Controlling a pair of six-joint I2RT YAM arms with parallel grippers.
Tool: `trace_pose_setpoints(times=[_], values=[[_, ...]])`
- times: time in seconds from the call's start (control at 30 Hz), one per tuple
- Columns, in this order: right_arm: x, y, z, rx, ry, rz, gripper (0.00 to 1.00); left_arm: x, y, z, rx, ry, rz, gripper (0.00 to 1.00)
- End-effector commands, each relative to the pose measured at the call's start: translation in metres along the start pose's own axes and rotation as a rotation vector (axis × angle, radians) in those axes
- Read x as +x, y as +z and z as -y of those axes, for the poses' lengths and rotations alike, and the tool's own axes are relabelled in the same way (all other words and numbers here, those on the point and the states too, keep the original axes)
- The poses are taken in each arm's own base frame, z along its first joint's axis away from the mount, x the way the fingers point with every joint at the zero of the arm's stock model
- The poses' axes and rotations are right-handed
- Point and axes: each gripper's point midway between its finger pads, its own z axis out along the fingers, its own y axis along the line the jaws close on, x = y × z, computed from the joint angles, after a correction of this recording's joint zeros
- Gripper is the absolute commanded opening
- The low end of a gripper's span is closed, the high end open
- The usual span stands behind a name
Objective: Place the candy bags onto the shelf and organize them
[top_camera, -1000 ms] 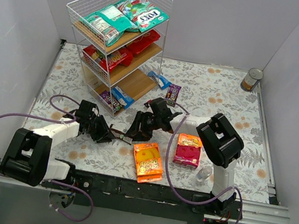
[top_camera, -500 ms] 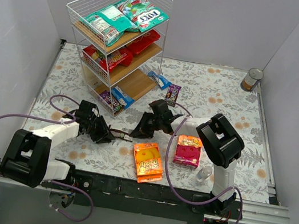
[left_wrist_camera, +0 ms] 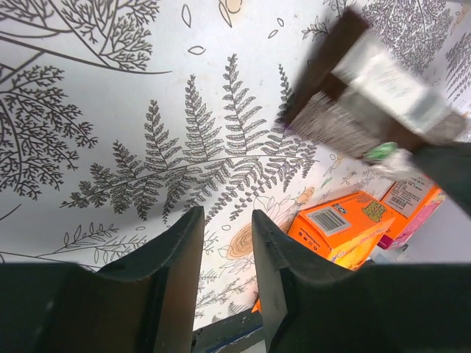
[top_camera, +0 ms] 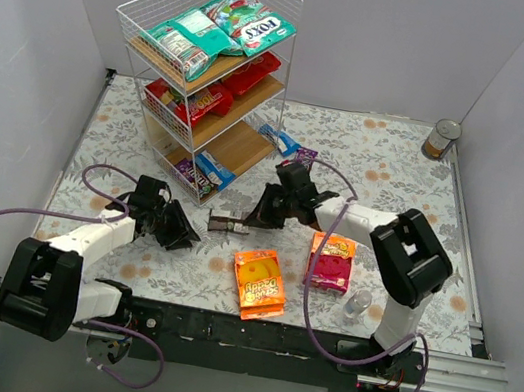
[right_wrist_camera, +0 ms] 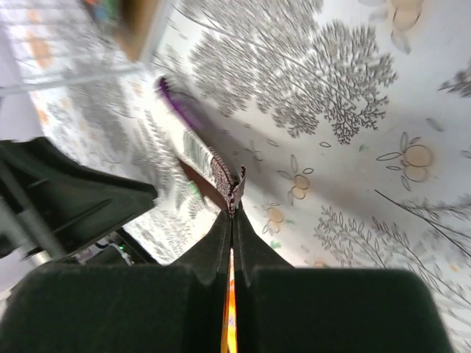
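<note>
Drawn clear of the narrow, empty left hand (left_wrist_camera: 227,219) by the right hand (right_wrist_camera: 233,213), pinching one end of a likely light, floppy packet (left_wrist_camera: 368,82).

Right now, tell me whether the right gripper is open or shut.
Shut: in the wrist view the right gripper pinches the brown pack by its edge, with no gap showing.

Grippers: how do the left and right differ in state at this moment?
The left gripper is open, with nothing between its fingers; the right gripper is shut, pinching the brown pack by one edge. In the top view the left gripper lies left of the pack, apart from it; the right gripper reaches in from the pack's right. Both point toward that pack.
</note>
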Motion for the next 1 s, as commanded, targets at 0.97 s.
trace_pose_setpoints(times=[0.97], values=[[-0.227,0.013,-0.079,-0.286,0.116,0.36,0.01,-0.061,-0.055,0.014,-0.111,0.069,0.317,0.56]])
